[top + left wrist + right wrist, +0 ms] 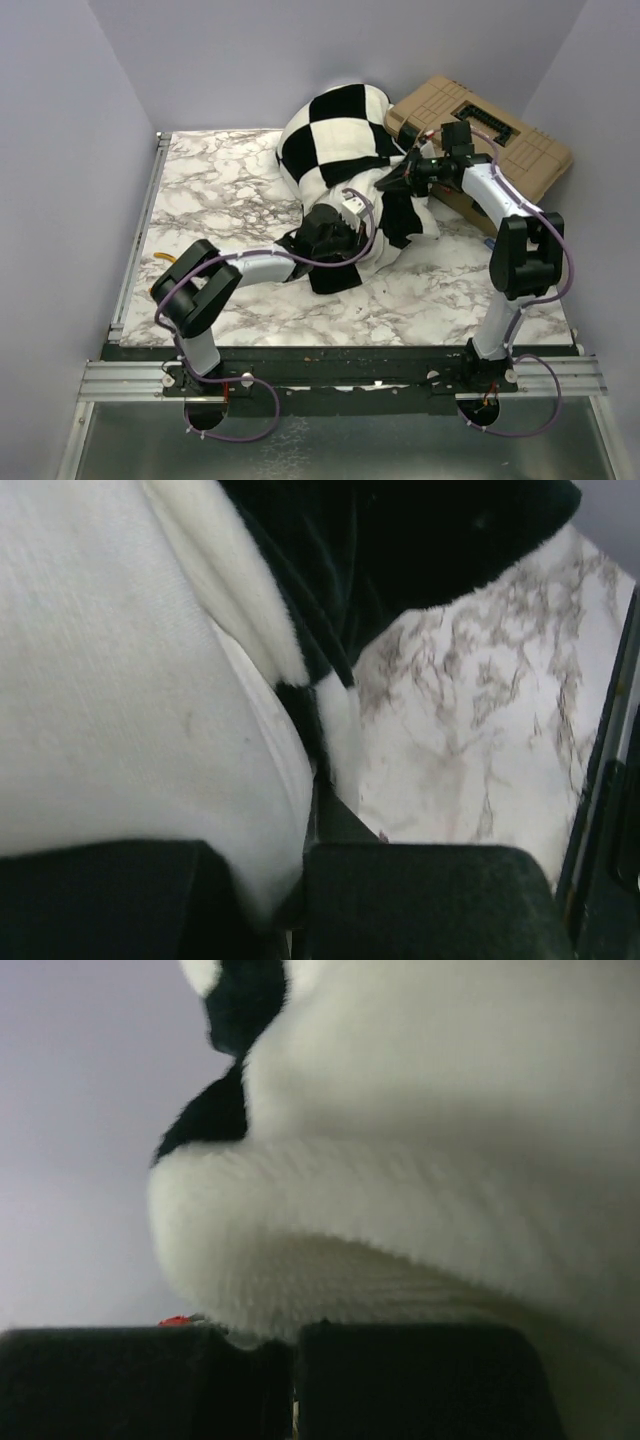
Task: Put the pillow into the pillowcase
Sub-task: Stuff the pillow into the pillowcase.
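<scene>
Setting: robotics lab, enclosed test cell.
Evidence:
- Marble-print worktop (220, 180), boxed in on three sides by plain pale lilac wall panels (60, 150).
- Slotted aluminium rail (130, 382) along the near edge; thinner metal side rail (140, 230) down the left edge.
- Two black-and-white robot arms, left arm (215, 285) and right arm (520, 260), mounted side by side at the near rail.
- Purple cables (250, 425) hanging in loose loops below the bases.
- Tan hard equipment case (500, 140) at the far right corner, against the panels.
</scene>
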Motion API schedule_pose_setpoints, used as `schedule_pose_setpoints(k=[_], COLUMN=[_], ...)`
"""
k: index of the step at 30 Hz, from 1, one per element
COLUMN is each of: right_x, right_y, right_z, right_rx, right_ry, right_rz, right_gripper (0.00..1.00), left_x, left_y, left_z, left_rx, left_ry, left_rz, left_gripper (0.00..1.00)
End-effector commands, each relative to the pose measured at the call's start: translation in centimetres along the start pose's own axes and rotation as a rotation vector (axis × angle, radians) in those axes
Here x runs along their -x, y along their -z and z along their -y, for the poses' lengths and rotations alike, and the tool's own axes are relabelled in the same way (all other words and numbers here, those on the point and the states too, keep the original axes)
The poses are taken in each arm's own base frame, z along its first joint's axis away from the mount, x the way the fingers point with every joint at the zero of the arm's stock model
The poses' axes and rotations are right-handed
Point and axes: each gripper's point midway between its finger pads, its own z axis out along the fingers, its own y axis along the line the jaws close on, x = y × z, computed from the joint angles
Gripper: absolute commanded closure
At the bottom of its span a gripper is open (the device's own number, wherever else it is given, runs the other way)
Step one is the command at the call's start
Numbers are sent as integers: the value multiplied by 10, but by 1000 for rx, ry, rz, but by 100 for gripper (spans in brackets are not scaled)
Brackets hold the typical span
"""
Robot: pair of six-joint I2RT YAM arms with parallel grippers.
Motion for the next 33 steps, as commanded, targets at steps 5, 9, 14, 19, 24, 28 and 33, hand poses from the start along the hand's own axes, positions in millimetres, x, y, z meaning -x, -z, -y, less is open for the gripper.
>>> schedule_pose_setpoints(k=[5,9,14,19,24,28,33], right_x=[12,9,-9,-13,-12,-18,-30], right_y=[-1,27,25,14,26,49,87], right_z=[63,41,38,58,30,6,-12], right_rx=[-373,-420,-347,-338,-312,-338,-416], right_ry=[239,344,316,277,333,381,441], right_rz=[58,114,102,79,109,144,220], right_gripper=[77,55,49,48,42,37,31], left_x=[-116,-132,-101,-35,25,45,96], left_y=[78,84,82,85,66,23,-20], left_z=[43,32,22,14,-24,-40,-50], left_rx=[31,104,160,189,211,142,105], left_ry=[148,207,252,313,388,404,401], left_rz=[-506,-546,-469,-283,-11,17,93], left_gripper=[100,100,70,57,62,66,67])
